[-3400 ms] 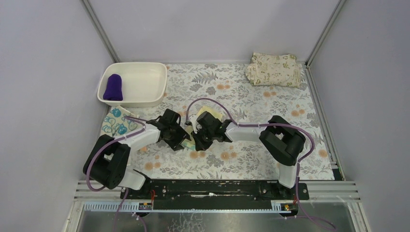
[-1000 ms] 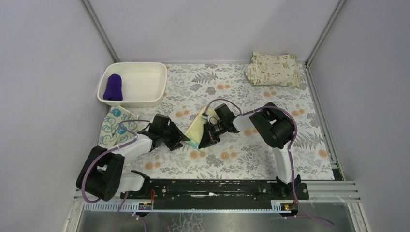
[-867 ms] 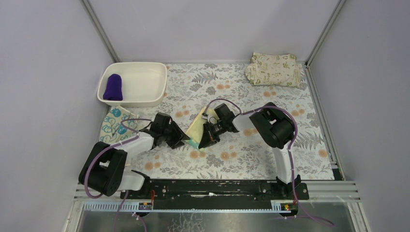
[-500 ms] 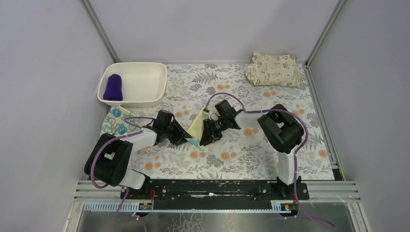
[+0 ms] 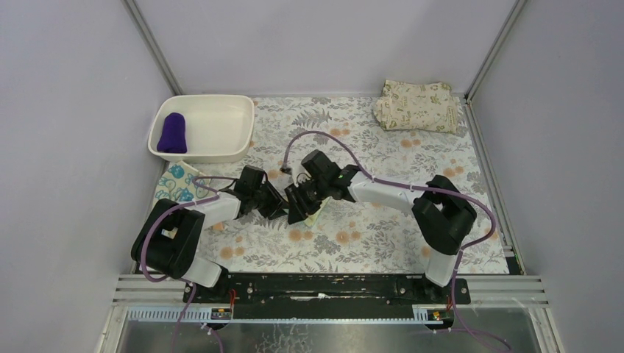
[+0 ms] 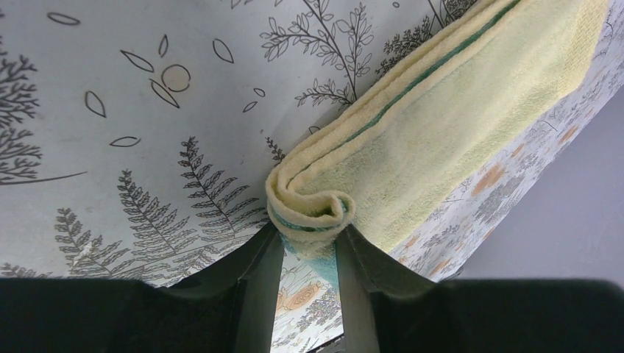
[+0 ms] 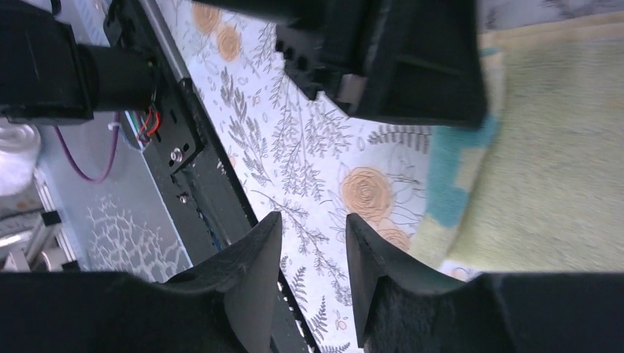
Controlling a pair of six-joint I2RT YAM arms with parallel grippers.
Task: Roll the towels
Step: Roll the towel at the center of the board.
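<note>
The left gripper is pinching the curled end of the pale yellow towel, its jaws standing only narrowly apart with the tip of the roll wedged between them. That towel is lying near the middle of the table, mostly hidden under both wrists in the top view (only a sliver is peeking out). The right gripper is hovering just beside it, jaws parted and gripping nothing. The purple towel is sitting in the white tub at the far left corner, and the teal towel is lying flat at the left edge.
</note>
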